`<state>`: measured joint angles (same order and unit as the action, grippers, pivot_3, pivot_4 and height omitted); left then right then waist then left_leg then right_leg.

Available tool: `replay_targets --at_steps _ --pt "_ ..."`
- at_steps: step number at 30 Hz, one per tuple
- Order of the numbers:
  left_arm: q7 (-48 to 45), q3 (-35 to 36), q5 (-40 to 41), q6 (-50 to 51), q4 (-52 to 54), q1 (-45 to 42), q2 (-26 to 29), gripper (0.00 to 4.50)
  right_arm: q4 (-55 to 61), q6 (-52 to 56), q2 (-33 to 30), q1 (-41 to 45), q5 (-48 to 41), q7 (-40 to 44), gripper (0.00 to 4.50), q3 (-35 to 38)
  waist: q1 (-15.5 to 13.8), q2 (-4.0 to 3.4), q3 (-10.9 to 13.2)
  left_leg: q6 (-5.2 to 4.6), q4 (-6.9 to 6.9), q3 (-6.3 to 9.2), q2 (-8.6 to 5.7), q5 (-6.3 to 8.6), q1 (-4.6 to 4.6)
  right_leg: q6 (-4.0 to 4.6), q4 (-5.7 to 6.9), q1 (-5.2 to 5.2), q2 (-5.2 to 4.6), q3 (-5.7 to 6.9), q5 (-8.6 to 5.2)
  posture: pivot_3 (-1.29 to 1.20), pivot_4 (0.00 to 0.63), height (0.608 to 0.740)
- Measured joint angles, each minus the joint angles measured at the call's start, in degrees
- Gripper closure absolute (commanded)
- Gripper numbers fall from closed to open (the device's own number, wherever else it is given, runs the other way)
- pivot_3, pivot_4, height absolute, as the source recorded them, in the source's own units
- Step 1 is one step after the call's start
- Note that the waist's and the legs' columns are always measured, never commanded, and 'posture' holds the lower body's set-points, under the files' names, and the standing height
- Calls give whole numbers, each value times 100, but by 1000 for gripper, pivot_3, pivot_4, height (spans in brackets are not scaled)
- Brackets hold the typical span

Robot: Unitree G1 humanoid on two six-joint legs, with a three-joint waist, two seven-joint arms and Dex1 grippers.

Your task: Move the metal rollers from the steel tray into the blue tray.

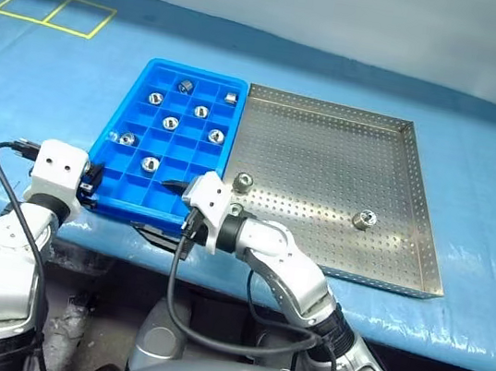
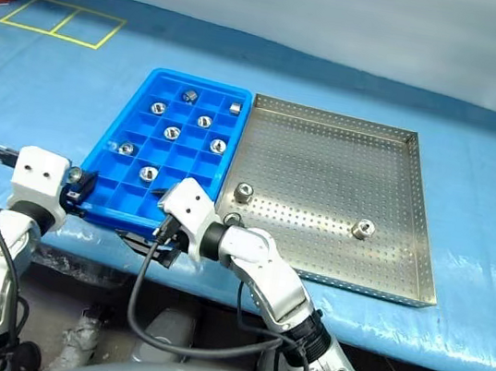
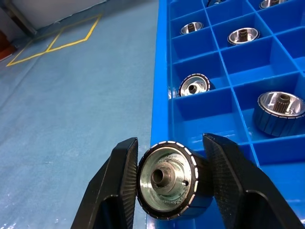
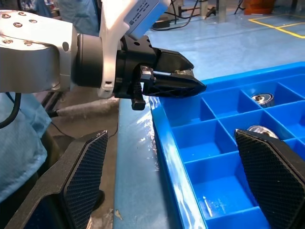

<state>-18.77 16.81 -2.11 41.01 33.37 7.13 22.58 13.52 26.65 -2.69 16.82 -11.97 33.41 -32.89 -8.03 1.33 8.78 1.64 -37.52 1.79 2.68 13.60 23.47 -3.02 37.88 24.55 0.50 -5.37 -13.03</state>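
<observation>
Our left claw grips a metal roller at the blue tray's near-left corner; our right claw gapes wide.

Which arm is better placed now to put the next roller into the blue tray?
The left. Its left gripper is shut on a shiny metal roller at the near edge of the blue plastic compartment tray. The right gripper is open and empty.

- blue tray: gridded plastic, touching the steel tray's left side
- steel tray: perforated, shallow
- rollers: shiny; a few in steel tray, several in blue compartments
</observation>
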Motion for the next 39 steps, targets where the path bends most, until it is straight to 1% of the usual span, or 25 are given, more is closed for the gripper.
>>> replay_targets --at_steps 3,5,10,15,18,21,24,26,29,32,39 --pt "-5 -218 -2 7 -134 21 38 2605 68 8 -6 -20 10 -44 0 12 54 0 0 0 0 0 0 0 1 0 -2 0 0 -1 0 303 150 740" --pt "-18 -296 6 48 -173 59 94 1830 91 15 -30 -42 11 -90 0 24 97 1 0 0 0 0 0 0 2 0 -2 1 0 0 0 298 150 740" --pt "-19 -224 146 103 -143 41 130 292 108 20 -77 -82 12 -139 0 100 186 -1 1 0 1 -1 1 0 1 0 -2 0 -2 -1 0 298 150 740" --pt "-15 95 762 76 220 -239 -192 292 134 39 -113 -40 7 -189 0 245 239 4 1 0 1 1 0 0 2 -1 -4 -2 -2 0 1 297 150 740" --pt "8 107 1046 7 445 -459 -437 292 186 152 -188 114 5 -220 0 437 243 4 1 0 0 1 -1 0 2 -3 -4 -4 -2 -1 2 294 150 740" --pt "17 -304 1122 -237 579 -451 -520 292 267 333 -360 440 97 -381 0 724 244 4 1 0 0 -1 -3 0 2 -3 -4 -3 -2 -5 4 288 150 740" --pt "17 -675 1118 -452 586 -282 -587 292 273 724 -483 735 403 -759 0 948 251 4 1 0 2 0 -2 0 3 -1 -3 0 0 -5 3 288 150 740" --pt "-66 -960 1114 -728 583 -57 -551 292 191 1042 -497 877 500 -959 0 1109 264 3 1 0 8 -2 -2 0 3 1 -4 3 0 -7 3 277 150 740" --pt "-352 -1314 1110 -1140 523 206 -382 292 -13 1215 -561 961 518 -993 0 1240 267 0 3 -1 14 -3 -2 0 2 9 -7 5 0 -7 3 282 150 740" --pt "-622 -1526 1105 -1691 351 437 -207 292 -265 1264 -580 976 500 -913 0 1259 277 -6 7 -1 16 -5 -2 0 3 6 -8 6 -1 -8 -1 279 150 740" --pt "-849 -1656 1159 -2452 -26 972 -239 292 -675 1071 -633 976 487 -695 0 1272 313 -10 10 -2 16 -8 -1 0 2 5 -9 7 -1 -9 -2 281 150 740"
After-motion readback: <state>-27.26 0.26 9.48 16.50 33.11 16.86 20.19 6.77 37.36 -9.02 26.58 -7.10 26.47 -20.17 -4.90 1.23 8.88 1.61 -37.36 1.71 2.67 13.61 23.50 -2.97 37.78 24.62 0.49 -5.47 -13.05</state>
